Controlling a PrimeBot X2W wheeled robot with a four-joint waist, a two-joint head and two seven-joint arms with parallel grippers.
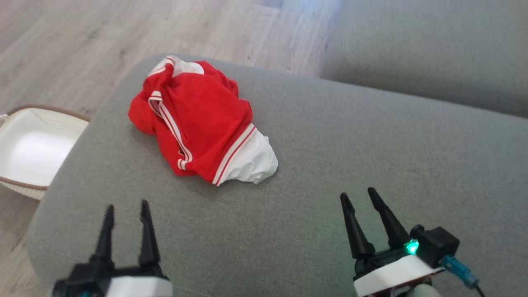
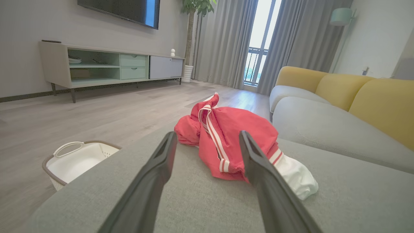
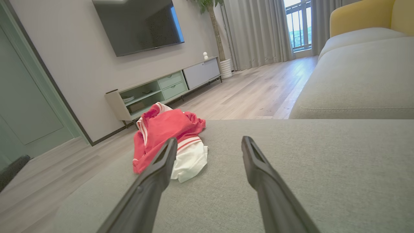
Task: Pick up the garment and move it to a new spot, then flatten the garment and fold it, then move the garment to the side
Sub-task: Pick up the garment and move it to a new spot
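A: Well, from the head view, where does the red jersey (image 1: 198,123) lie?

B: It is crumpled in a heap on the grey sofa cushion (image 1: 350,136), toward the far left end. A white laundry basket (image 1: 45,109) stands on the floor just past that end. The left claw (image 1: 127,205) and the right claw (image 1: 357,193) hover over the cushion's near side. Both are spread wide, hold nothing and are clear of the cloth.

A: And the left wrist view?

B: The jersey sits straight ahead, framed between that claw's spread fingers (image 2: 157,168). A white-striped band (image 2: 215,142) ridges up along its near side. The cloth looks thin, light and limp, so it should sag rather than keep any shape.

A: Then the right wrist view?

B: There the jersey lies off to the left, partly behind the left-hand finger. A white panel (image 3: 192,161) spills onto the cushion.

A: Where should the robot take hold?

B: Probably on a raised fold or the doubled striped band, where the cloth stands proud of the cushion. Thick trim ought to slip less than a single layer. The left claw seems better lined up. The cushion is soft too, so a deep press might pinch upholstery along with the jersey.
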